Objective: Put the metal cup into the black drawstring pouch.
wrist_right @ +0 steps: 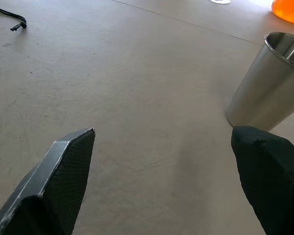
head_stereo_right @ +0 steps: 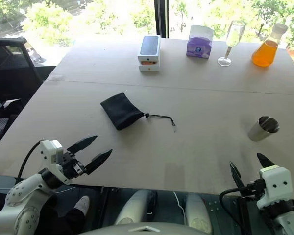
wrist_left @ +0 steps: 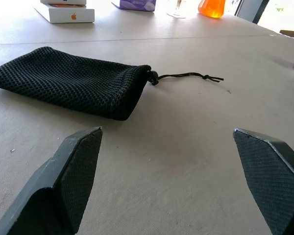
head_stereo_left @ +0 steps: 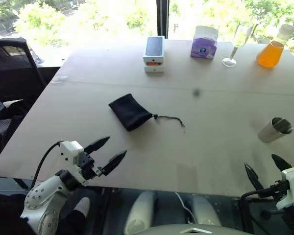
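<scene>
The table [head_stereo_left: 210, 103] carries the black drawstring pouch [head_stereo_left: 129, 111] lying flat near its middle, cord trailing right. The metal cup [head_stereo_left: 275, 129] stands upright at the right side, well apart from the pouch. The left gripper [head_stereo_left: 107, 154] hovers at the near left edge, fingers apart and empty; the right gripper [head_stereo_left: 267, 170] sits near the cup, fingers apart and empty
</scene>
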